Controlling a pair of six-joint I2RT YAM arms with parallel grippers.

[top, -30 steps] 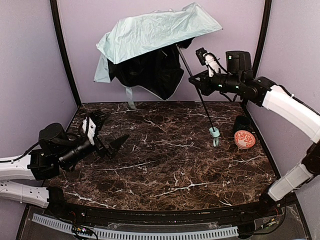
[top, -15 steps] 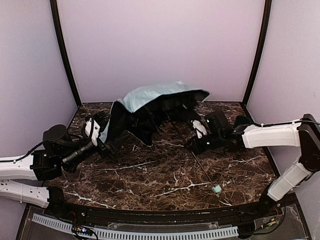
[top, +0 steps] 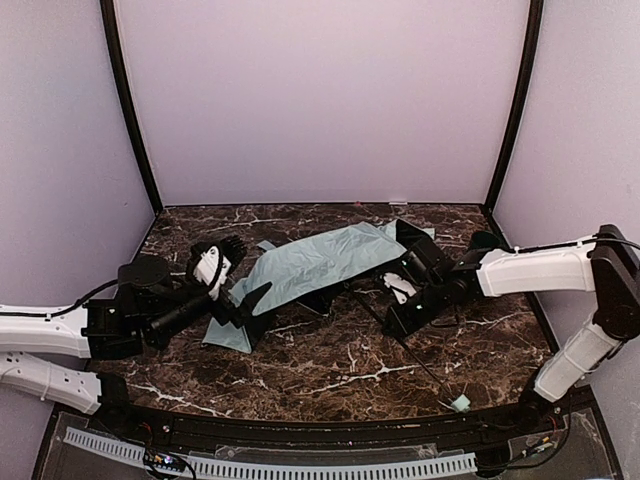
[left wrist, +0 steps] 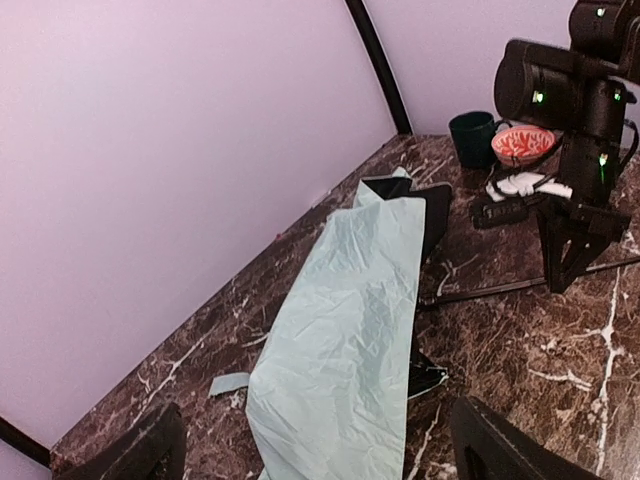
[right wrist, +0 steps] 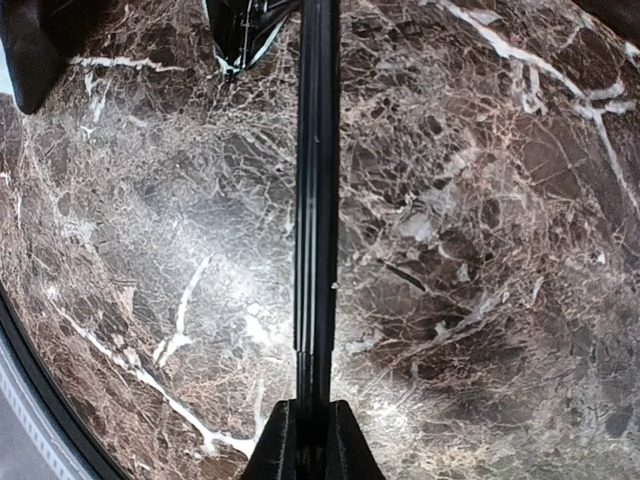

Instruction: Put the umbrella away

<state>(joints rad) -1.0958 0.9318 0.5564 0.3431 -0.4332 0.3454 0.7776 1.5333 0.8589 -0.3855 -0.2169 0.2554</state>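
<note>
Marble tabletop (top: 330,355) holds the umbrella (top: 320,262), its canopy lying flat mid-table. Your right gripper (top: 413,312) pinches its black shaft (right wrist: 318,200); your left gripper (top: 232,277) gapes empty at the canopy's left end. Folding and stowing look still to do.

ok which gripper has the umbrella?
The right gripper, shut on the umbrella by its black shaft. The left gripper is open at the fabric end, clamping nothing.

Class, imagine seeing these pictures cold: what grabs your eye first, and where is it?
The pale mint umbrella lies collapsed across the middle of the dark marble table. The right claw is shut on its thin black shaft, right of the fabric. The left claw gapes open at the fabric's left end.
</note>
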